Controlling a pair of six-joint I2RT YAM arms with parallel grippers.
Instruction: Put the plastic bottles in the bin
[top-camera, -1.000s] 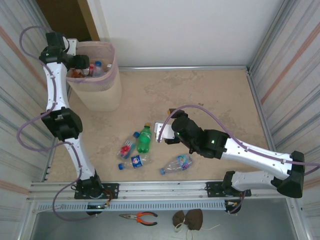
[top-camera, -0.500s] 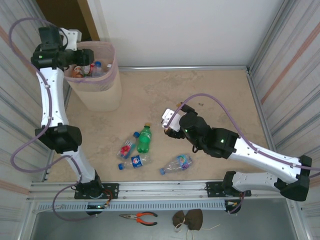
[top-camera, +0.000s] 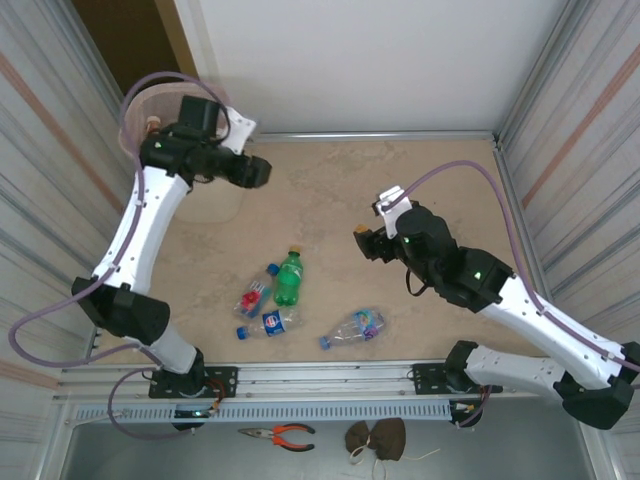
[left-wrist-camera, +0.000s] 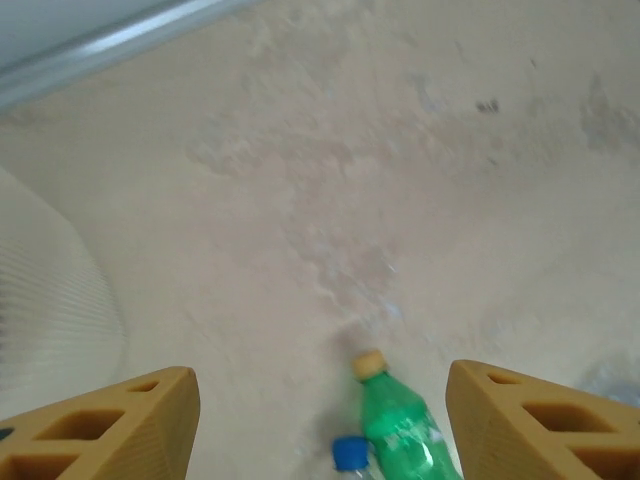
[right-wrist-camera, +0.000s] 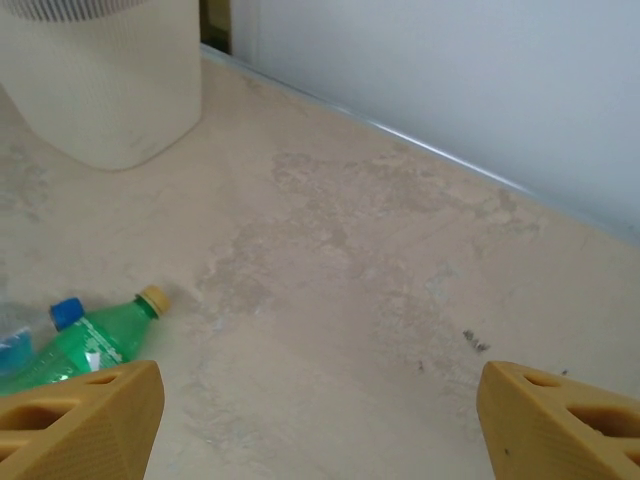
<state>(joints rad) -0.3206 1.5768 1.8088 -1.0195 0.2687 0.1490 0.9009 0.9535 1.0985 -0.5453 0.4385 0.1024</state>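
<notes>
Our left gripper (top-camera: 255, 172) is off the bin (top-camera: 218, 200) now, out over the floor (top-camera: 330, 190); we see it and the right gripper (top-camera: 368, 243) both agape, empty. Four plastic bottles (top-camera: 289, 278) lie loose on the floor.

Bright, even diffuse light from above; bottles (top-camera: 288, 280) cast only short soft shadows on the table (top-camera: 420, 170), no glare. Left wrist view is smeared throughout, bin (left-wrist-camera: 50, 300) wall and green bottle (left-wrist-camera: 400, 430) both soft; right wrist view is sharper, just the near fingers (right-wrist-camera: 80, 415) out of focus. Top view bows slightly at the edges, bin faint and ghosted there.
</notes>
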